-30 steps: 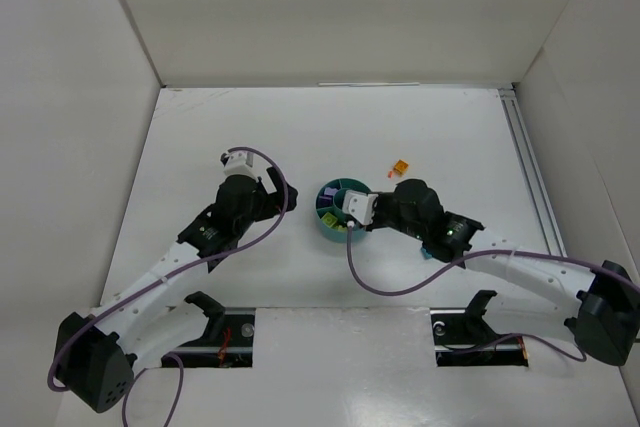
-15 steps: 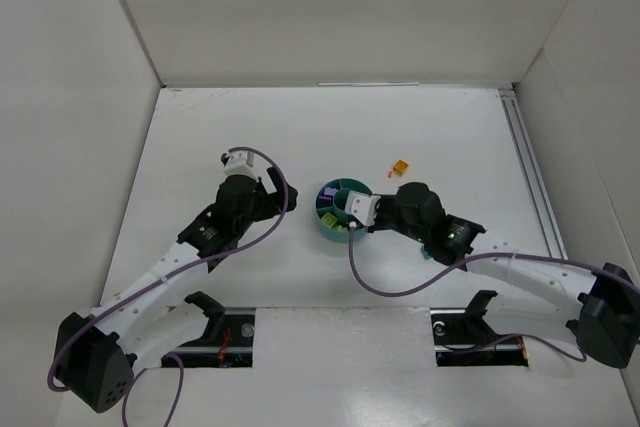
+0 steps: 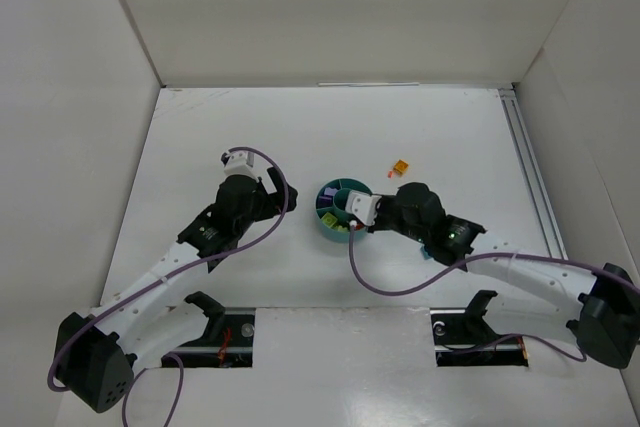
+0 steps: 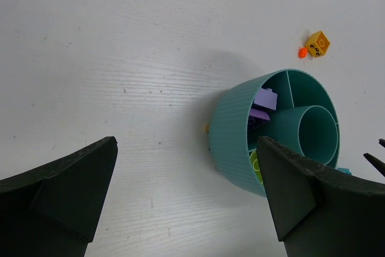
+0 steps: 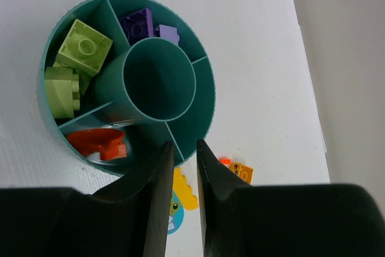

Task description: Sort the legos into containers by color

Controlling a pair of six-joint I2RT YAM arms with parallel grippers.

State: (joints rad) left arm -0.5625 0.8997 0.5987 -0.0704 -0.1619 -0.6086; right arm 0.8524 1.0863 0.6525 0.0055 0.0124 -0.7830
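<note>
The round teal dish (image 3: 338, 213) sits mid-table. In the right wrist view its sections (image 5: 207, 97) hold two yellow-green bricks (image 5: 84, 43), purple bricks (image 5: 139, 23) and a red piece (image 5: 96, 142). My right gripper (image 5: 184, 144) hovers over the dish's near rim, jaws slightly open with nothing between them. A yellow piece (image 5: 183, 194) and a teal piece (image 5: 171, 218) lie on the table just below it. An orange brick (image 3: 401, 165) with a tiny orange-red piece (image 5: 224, 161) lies beyond the dish. My left gripper (image 4: 186, 148) stands wide open and empty, left of the dish (image 4: 231, 130).
White walls enclose the table on the left, back and right. A metal rail (image 3: 530, 177) runs along the right edge. Purple cables (image 3: 380, 287) trail from both arms.
The right gripper's jaws have parted a little above the dish. Neither arm has shifted visibly.
</note>
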